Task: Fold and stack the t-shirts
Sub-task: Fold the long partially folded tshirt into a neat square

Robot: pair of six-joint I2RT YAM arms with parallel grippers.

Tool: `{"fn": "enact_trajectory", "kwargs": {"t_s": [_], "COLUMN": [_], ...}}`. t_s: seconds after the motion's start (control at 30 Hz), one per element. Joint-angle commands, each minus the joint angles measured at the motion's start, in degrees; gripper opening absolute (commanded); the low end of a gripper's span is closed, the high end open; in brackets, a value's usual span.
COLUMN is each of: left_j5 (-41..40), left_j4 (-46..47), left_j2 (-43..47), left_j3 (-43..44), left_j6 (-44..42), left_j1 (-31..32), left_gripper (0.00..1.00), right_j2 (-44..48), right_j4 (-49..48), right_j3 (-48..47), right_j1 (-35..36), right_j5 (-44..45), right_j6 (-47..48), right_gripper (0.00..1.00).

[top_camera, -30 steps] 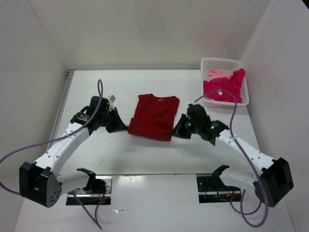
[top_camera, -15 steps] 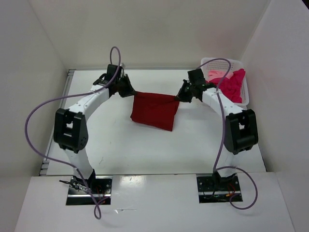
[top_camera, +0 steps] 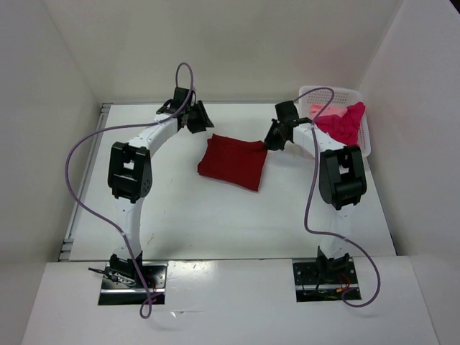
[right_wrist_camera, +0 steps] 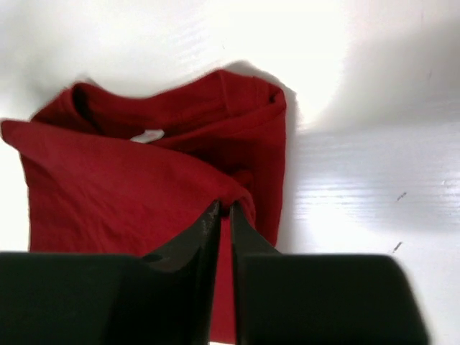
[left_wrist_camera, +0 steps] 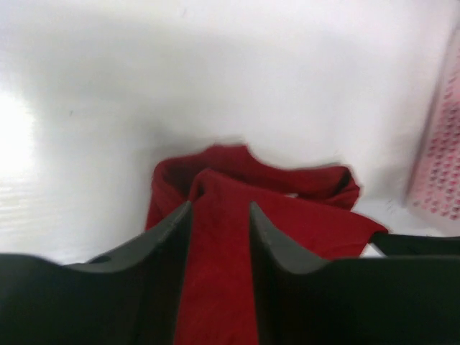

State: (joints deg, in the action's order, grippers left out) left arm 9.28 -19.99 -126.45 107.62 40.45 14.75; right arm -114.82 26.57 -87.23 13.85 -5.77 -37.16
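White counter (top_camera: 180, 208) is logged as the work surface. Left arm (top_camera: 129, 169) and right arm (top_camera: 341, 172) are both stretched toward 12 o'clock, one on each side of the cloth.

White basket (top_camera: 310, 92) is set at the counter's 1 o'clock corner. Dark red t-shirt (top_camera: 233, 162) is laid flat near the counter's middle, a little toward 12 o'clock, doubled into a compact, slightly skewed rectangle. In the wrist views its layers are seen stacked, with the collar opening on the far side. Magenta t-shirt (top_camera: 345, 123) and pale pink t-shirt (top_camera: 320, 111) are left crumpled in the basket, and the magenta one is draped over the rim.

Progress is judged early. One shirt is folded, and a tidying fold may be needed. Two shirts are untouched and nothing is stacked.

Left jaws are placed at the dark red shirt's 10 o'clock corner. They are seen parted in the left wrist view, with red cloth showing in the gap below and nothing pinched as far as can be seen. Right jaws are placed at the shirt's 2 o'clock corner, drawn to a thin slit with a bunched fold right at the tips. Whether that fold is clamped cannot be told.

A small white tag (right_wrist_camera: 147, 135) is noted inside the collar.
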Motion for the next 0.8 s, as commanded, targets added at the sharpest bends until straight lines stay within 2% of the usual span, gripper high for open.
{"fn": "enact_trajectory", "kwargs": {"t_s": [0.0, 0.1, 0.17, 0.23, 0.27, 0.33, 0.4, 0.57, 0.77], "left_j5": [-1.19, 0.5, 4.14, 6.96, 7.86, 10.33, 12.16, 12.17, 12.17], "left_j4": [2.41, 2.41, 5.18, 7.13, 8.66, 10.9, 13.31, 16.36, 19.85], "left_j2": [1.07, 3.36, 6.93, 9.9, 11.77, 13.5, 14.29, 14.3, 13.77], "left_j3": [6.72, 5.97, -0.56, -6.14, -11.03, -18.02, -24.63, -30.42, -35.98], "left_j6": [-1.99, -2.54, -2.22, -1.43, -1.43, 0.06, 1.38, 2.44, 3.36], "left_j1": [-0.34, -0.34, 0.05, 2.27, 3.34, 5.93, 6.16, 6.16, 4.85], "left_gripper": [0.55, 0.58, 0.5, 0.38, 0.36, 0.33, 0.31, 0.31, 0.31], "right_j2": [0.3, 0.94, 3.4, 6.02, 6.79, 8.65, 9.18, 7.22, 6.06], "right_j4": [-0.39, 0.82, 1.11, 0.4, -0.51, -3.15, -7.01, -13.19, -16.34], "right_j3": [-7.04, -9.27, -8.94, -6.13, -4.69, 0.48, 5.61, 10.74, 16.4], "right_j1": [-0.57, -0.57, 0.34, 0.95, 1.18, 3.39, 6.23, 9.01, 9.01], "right_j5": [1.9, 1.9, 1.9, 0.57, -0.29, -3.66, -5.21, -12.3, -11.35], "right_j6": [1.22, 1.83, 2.44, 2.12, 1.39, 0.59, -0.98, -3.51, -4.41], "right_gripper": [0.24, 0.35, 0.38, 0.39, 0.35, 0.16, 0.02, 0.01, 0.01]}}
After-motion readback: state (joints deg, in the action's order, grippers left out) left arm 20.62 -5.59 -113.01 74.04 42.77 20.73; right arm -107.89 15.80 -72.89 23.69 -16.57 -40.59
